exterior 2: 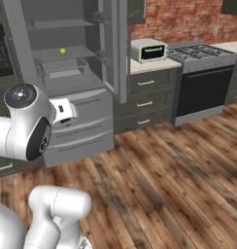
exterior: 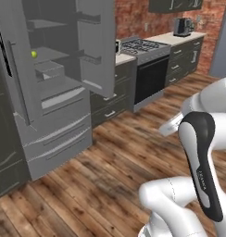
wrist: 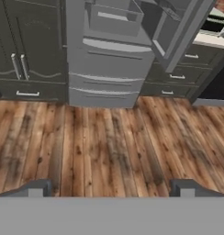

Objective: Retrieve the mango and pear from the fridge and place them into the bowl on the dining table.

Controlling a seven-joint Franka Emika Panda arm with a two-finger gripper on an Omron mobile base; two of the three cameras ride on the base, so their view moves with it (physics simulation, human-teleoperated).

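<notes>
The fridge (exterior: 59, 132) stands with a door (exterior: 94, 44) swung open, showing grey shelves and lower drawers. The pear (exterior: 34, 54), small and yellow-green, sits on a middle shelf; the right base view has the pear (exterior 2: 62, 51) above a shelf bin in the fridge (exterior 2: 81, 129). The mango, bowl and dining table are out of view. My gripper (wrist: 111, 189) is open with nothing between its fingertips (wrist: 36, 188). It hangs well back from the fridge (wrist: 109, 69), over the wooden floor, pointing at the lower drawers.
A stove with an oven (exterior: 149, 69) stands right of the fridge, past a counter with drawers (exterior 2: 144, 90) that carries a toaster oven (exterior 2: 148, 50). A coffee machine sits on the far counter. Dark cabinets (wrist: 26, 55) flank the fridge's left. Open wooden floor (exterior 2: 164, 175) lies ahead.
</notes>
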